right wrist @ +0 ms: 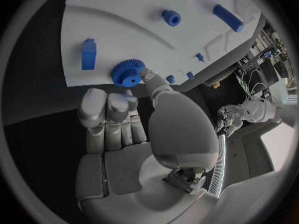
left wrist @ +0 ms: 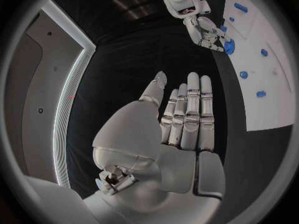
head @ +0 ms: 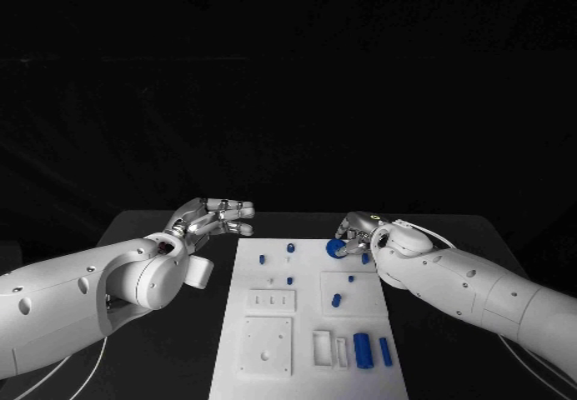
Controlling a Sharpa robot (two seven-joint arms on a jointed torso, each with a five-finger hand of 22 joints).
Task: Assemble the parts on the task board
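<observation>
The white task board (head: 361, 321) lies in the middle of the black table. My right hand (head: 357, 233) is over its far right corner and pinches a blue gear (head: 335, 247) at its fingertips. In the right wrist view the thumb (right wrist: 151, 80) presses on the gear (right wrist: 127, 73), which sits right against the board (right wrist: 124, 30). The left wrist view has the same gear (left wrist: 228, 47) under the right hand (left wrist: 206, 32). My left hand (head: 217, 215) hovers just off the board's far left corner, fingers (left wrist: 190, 114) stretched out and holding nothing.
Small blue pegs (head: 290, 247) (head: 263, 259) stand at the board's far end. A short blue piece (head: 337, 300) lies mid-board, and two blue cylinders (head: 362, 346) (head: 385, 352) lie near the front right. A blue block (right wrist: 89, 54) stands close to the gear.
</observation>
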